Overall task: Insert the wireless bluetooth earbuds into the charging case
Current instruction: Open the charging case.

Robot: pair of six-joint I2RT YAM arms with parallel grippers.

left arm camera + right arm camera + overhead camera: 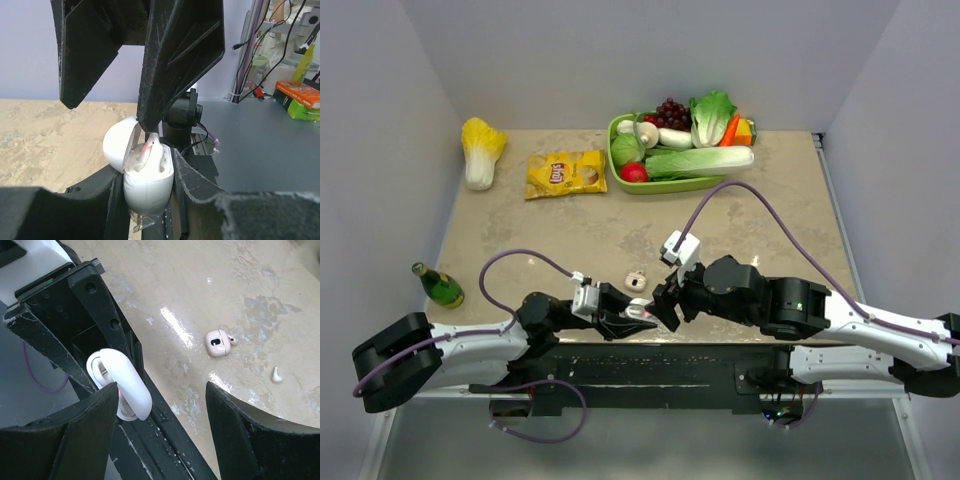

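- Left gripper [147, 200] clamps open charging case [148, 177]; right gripper [160, 405] gapes wide, empty.
- Right finger [172, 75] crowds case mouth: could knock it loose or flip lid [117, 145] shut.

A green bottle [440, 287] is sitting on the tan table [770, 230], well off to the left of the left gripper [635, 318]. Far ahead of that gripper and to its left, a yellow-white cabbage [480, 150] is lying near the back corner, with a yellow chip bag [565, 173] lying just right of it. Well ahead of the right gripper [667, 305], a green tray [617, 165] is sitting at the far edge. It is holding dark grapes [670, 108], a leafy lettuce [712, 115], a carrot [731, 130], a red round fruit [634, 172] and a long leafy green [705, 160]. Off the table, nearer the front and to the right of the left gripper, an orange box [300, 92] and a green box [304, 110] are sitting together.
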